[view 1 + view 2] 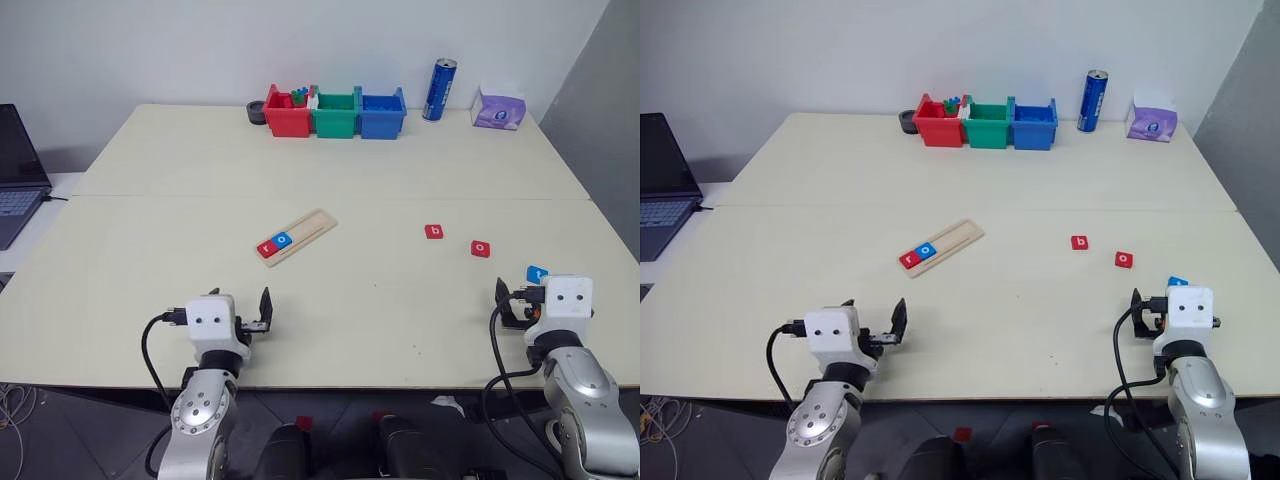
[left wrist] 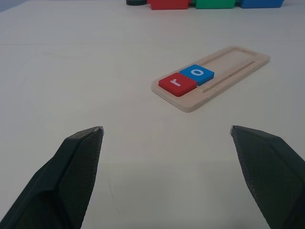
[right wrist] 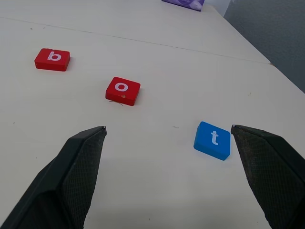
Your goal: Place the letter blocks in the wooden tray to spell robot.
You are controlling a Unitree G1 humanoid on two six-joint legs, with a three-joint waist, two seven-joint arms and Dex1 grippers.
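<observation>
You have both claws spread wide and empty: the left claw (image 2: 167,131) hangs low over the counter (image 1: 150,230) facing the wooden tray (image 1: 296,237), the right claw (image 3: 167,129) faces the loose blocks. The tray lies at a slant near the middle of the counter, with the red r block (image 2: 177,83) and the blue o block (image 2: 197,72) already seated side by side at its near end.

Three blocks wait on the right: the red b block (image 3: 52,59), the red o block (image 3: 123,90) and the blue t block (image 3: 212,140), which sits closest to the right claw.

- The t is the easy grab, but b goes next; take the nearest one and you spell it wrong.
- The blocks are thin and flat, so a shallow pinch can skid one across the counter.
- The tray is light and angled; pushing b in against the seated o can shove the tray or knock the o out of line.
- Set b down with its letter turned and the word will not read.
</observation>
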